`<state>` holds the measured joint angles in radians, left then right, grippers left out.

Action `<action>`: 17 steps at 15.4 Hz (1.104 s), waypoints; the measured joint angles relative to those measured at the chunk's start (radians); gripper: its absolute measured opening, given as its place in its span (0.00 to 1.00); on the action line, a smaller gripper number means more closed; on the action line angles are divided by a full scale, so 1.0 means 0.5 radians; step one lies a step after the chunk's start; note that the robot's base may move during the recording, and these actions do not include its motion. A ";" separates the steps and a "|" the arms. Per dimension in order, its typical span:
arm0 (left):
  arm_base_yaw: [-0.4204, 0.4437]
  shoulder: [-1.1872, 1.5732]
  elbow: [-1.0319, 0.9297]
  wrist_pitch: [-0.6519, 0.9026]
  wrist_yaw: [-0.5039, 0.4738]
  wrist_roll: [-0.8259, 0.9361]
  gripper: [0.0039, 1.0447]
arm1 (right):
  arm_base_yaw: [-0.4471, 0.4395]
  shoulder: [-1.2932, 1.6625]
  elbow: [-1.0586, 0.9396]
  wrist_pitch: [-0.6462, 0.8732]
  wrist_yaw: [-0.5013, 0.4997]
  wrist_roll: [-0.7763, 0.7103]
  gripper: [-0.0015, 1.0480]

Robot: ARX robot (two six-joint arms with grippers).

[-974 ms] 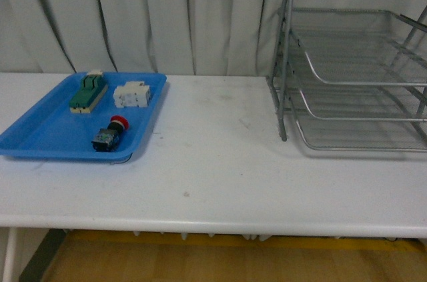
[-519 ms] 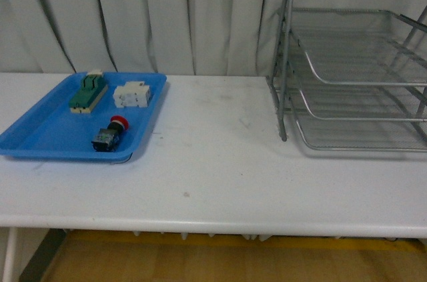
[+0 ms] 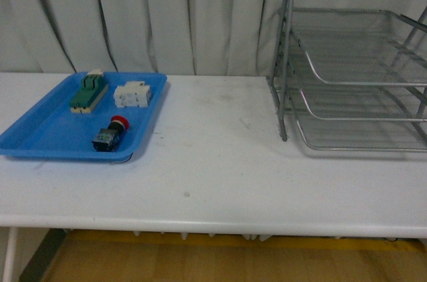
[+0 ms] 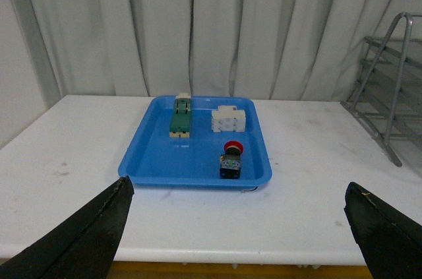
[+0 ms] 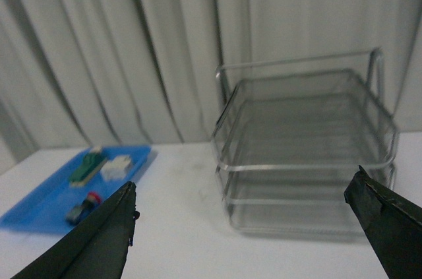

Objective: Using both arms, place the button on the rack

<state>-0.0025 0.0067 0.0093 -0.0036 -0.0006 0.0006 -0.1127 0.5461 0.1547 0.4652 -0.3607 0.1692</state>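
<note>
a: since neither pincer holds anything, which step is this?
b: the very start, i judge. the left gripper (image 4: pixel 237 186) and right gripper (image 5: pixel 241 183) both hang with fingers spread wide. the small red-capped push button (image 3: pixel 110 134), black-and-blue bodied, lies in the shallow blue plastic tray (image 3: pixel 40 132), near its 5 o'clock corner.
a: next?
b: the right arm moves first. the silver three-tier wire-mesh rack (image 3: pixel 353 75) stands well apart at 3 o'clock, so a handover looks needed.

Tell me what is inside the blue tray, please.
The button, a white block and a green-and-cream component lie in the blue tray. Nothing covers them; only their undersides are hidden.
</note>
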 joint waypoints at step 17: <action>0.000 0.000 0.000 0.000 0.001 0.000 0.94 | -0.320 2.969 1.006 1.631 0.126 3.065 0.94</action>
<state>-0.0025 0.0067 0.0093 -0.0036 -0.0002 0.0006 -0.2726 2.0304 0.6579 1.2808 -0.2977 1.7016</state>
